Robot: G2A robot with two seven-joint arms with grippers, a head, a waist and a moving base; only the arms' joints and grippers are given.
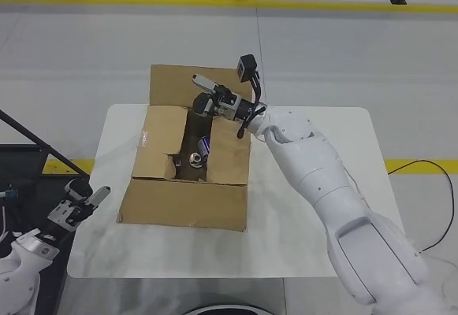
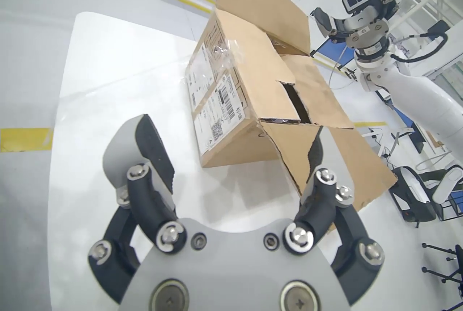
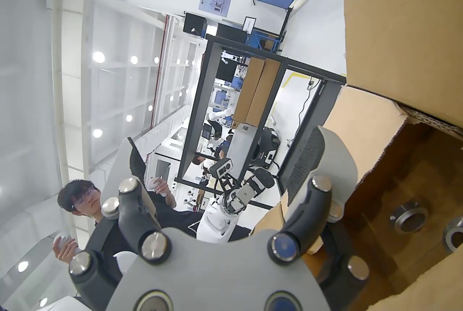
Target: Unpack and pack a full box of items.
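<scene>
An open cardboard box (image 1: 183, 165) stands on the white table (image 1: 307, 236) with its flaps spread out. Inside it lie a metal ring-shaped part (image 1: 191, 160) and a blue-and-silver item (image 1: 205, 144). My right gripper (image 1: 202, 91) hangs open over the box's far edge with nothing between its fingers. In the right wrist view that gripper (image 3: 224, 146) is beside the box's flap (image 3: 398, 19), and metal parts (image 3: 408, 218) show on the box floor. My left gripper (image 1: 94, 197) is open at the table's left edge, short of the box; in its own view this gripper (image 2: 231, 135) faces the labelled box (image 2: 253, 80).
A black slanted pole (image 1: 16, 126) and a dark mat (image 1: 8, 181) lie left of the table. Bare table surface spreads right of and in front of the box. The lowered near flap (image 1: 183, 206) reaches toward the front edge.
</scene>
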